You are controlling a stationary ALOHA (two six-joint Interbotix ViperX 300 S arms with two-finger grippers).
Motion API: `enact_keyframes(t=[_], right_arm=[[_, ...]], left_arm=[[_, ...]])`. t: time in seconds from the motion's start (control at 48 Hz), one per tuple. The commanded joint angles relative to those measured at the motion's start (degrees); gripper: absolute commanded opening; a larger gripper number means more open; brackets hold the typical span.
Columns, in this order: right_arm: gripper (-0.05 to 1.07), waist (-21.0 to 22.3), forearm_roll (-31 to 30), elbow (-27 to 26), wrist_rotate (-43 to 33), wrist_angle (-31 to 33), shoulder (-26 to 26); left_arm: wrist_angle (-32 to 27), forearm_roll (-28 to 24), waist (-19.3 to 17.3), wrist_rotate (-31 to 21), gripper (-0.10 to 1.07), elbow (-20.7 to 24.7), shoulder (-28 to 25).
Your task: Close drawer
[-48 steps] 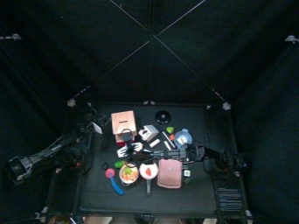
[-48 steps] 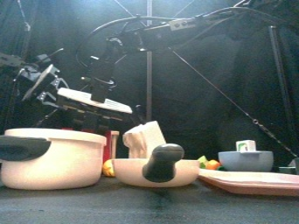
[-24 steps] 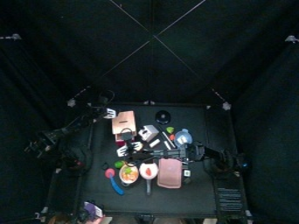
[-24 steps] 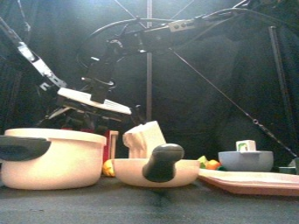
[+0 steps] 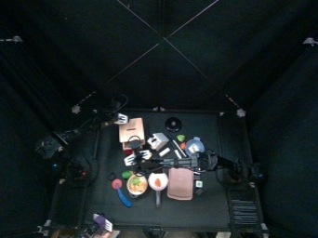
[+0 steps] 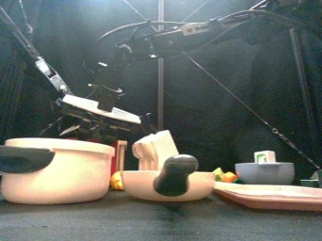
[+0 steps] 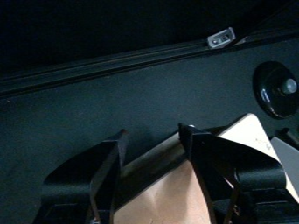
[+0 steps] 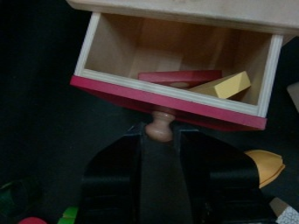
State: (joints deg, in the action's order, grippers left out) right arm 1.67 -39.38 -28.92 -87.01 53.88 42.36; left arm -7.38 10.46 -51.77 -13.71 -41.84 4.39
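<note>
The salmon-tan drawer unit point(image 5: 129, 128) stands at the table's back left. It shows mostly hidden in the front view point(image 6: 101, 108). In the right wrist view its red-fronted drawer point(image 8: 163, 101) is pulled open, with a red block and a yellow block point(image 8: 232, 85) inside. My right gripper point(image 8: 158, 140) is shut on the small knob point(image 8: 156, 128) of the drawer front. My left gripper point(image 7: 149, 144) is open, its jaws over the unit's tan top point(image 7: 176, 197) near the back edge. The left gripper also shows in the top view point(image 5: 121, 119).
A cream pot point(image 6: 56, 169), a bowl with a dark handle point(image 6: 170, 184), a pink flat tray point(image 6: 270, 195) and a grey bowl point(image 6: 265, 172) crowd the front. A black round disc point(image 5: 173, 124) lies right of the unit. The table's back rail point(image 7: 140, 57) runs just behind it.
My left arm has swung to the right and a little back, bringing its gripper over the drawer unit's back edge. The right arm and the drawer have not moved.
</note>
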Motion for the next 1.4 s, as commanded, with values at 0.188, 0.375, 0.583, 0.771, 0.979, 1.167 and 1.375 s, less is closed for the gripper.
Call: enact_keyframes(t=[0.188, 0.375, 0.583, 0.771, 0.979, 1.167, 1.375], right_arm=[[0.52, 2.64, -1.41, -0.70, 0.26, -1.05, -3.96], [0.52, 3.69, -3.08, -0.70, 0.18, -1.05, -3.96], [0.52, 4.66, -4.22, -0.88, 0.26, -1.85, -3.87], [0.52, 4.66, -4.13, -1.58, 0.18, -4.83, -3.52], [0.52, 4.31, -3.69, -3.87, 0.18, -5.98, -1.67], [0.52, 4.04, -3.60, -4.57, 0.09, -5.01, -1.05], [0.52, 3.52, -3.69, -4.75, 0.18, -3.52, -1.05]], left_arm=[[-1.67, -1.76, 1.32, 0.26, 0.87, 0.88, 0.53], [-1.67, -1.93, 1.23, 0.26, 0.87, 0.53, 0.44], [-1.67, -2.11, 1.58, 0.26, 0.87, -0.09, 0.53], [-1.67, -2.55, 2.37, 0.35, 0.87, -0.79, 0.62], [-1.67, -2.99, 3.16, 0.26, 0.87, -2.64, 2.55], [-1.67, -2.72, 4.48, 0.18, 0.87, -5.80, 6.06], [-1.14, -2.29, 6.15, 0.18, 0.87, -7.73, 10.11]])
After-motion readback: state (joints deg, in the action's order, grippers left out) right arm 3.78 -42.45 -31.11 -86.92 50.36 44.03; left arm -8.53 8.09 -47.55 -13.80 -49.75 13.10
